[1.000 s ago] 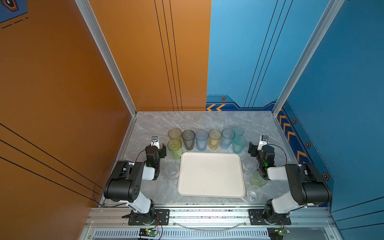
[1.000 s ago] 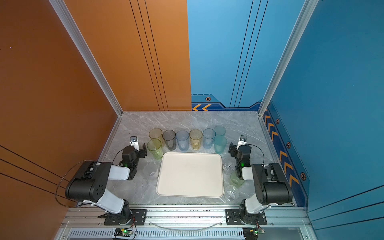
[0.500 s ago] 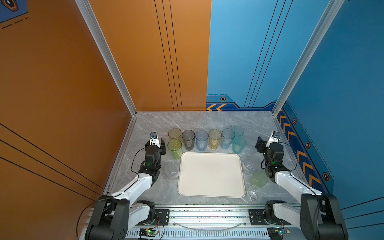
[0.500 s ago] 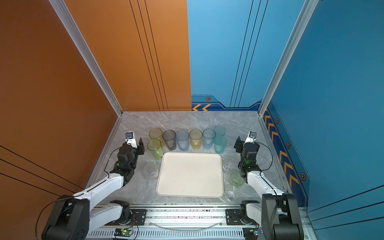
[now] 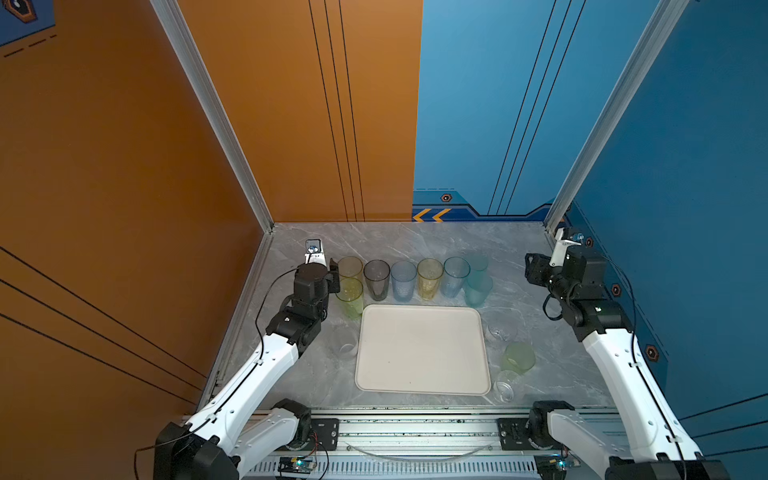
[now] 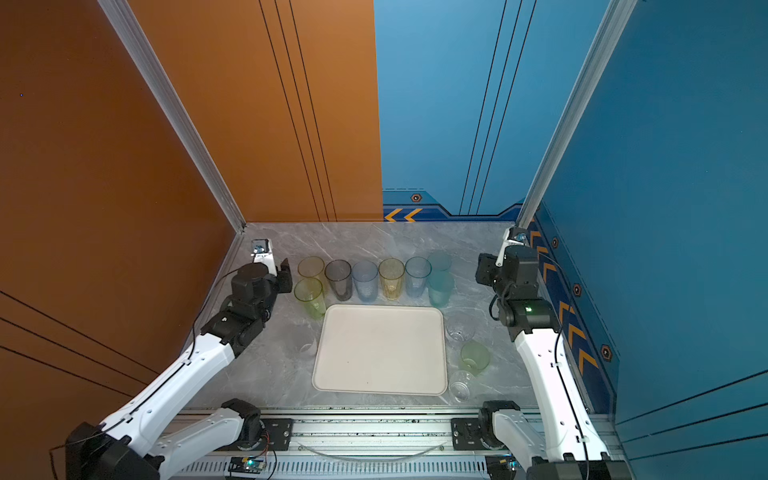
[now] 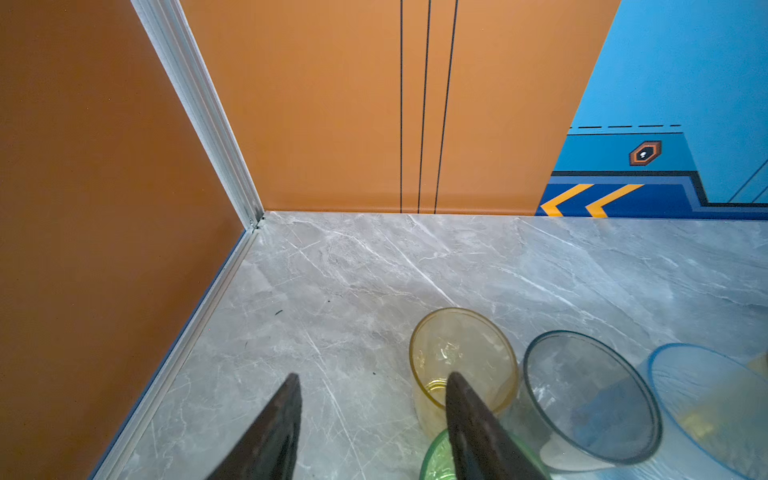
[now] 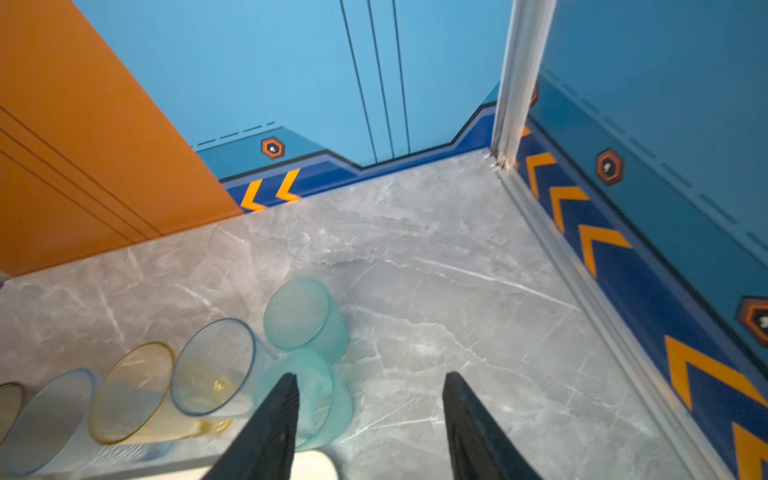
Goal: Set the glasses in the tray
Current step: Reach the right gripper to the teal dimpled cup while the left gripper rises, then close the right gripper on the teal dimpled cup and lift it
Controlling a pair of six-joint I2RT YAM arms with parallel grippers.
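The cream tray (image 5: 419, 376) (image 6: 380, 374) lies mid-table with nothing on it. Behind it stands a row of tall glasses: yellow (image 5: 350, 267), green (image 5: 350, 296), grey (image 5: 376, 279), blue (image 5: 403, 280), yellow (image 5: 430, 277), blue (image 5: 456, 276) and two teal (image 5: 478, 289). My left gripper (image 5: 329, 277) (image 7: 374, 376) hovers open just left of the green glass (image 7: 436, 461), with bare table between its fingers. My right gripper (image 5: 533, 269) (image 8: 370, 375) hangs open to the right of the teal glasses (image 8: 305, 320), holding nothing.
A clear glass (image 5: 345, 340) stands left of the tray. Right of the tray stand a clear glass (image 5: 500, 330), a pale green one (image 5: 517, 357) and another clear one (image 5: 505, 386). The orange wall is close on the left and the blue wall close on the right.
Both arms have unfolded and risen from a tucked pose. The left gripper stays by the green glass. The right gripper has moved back and outward towards the blue wall.
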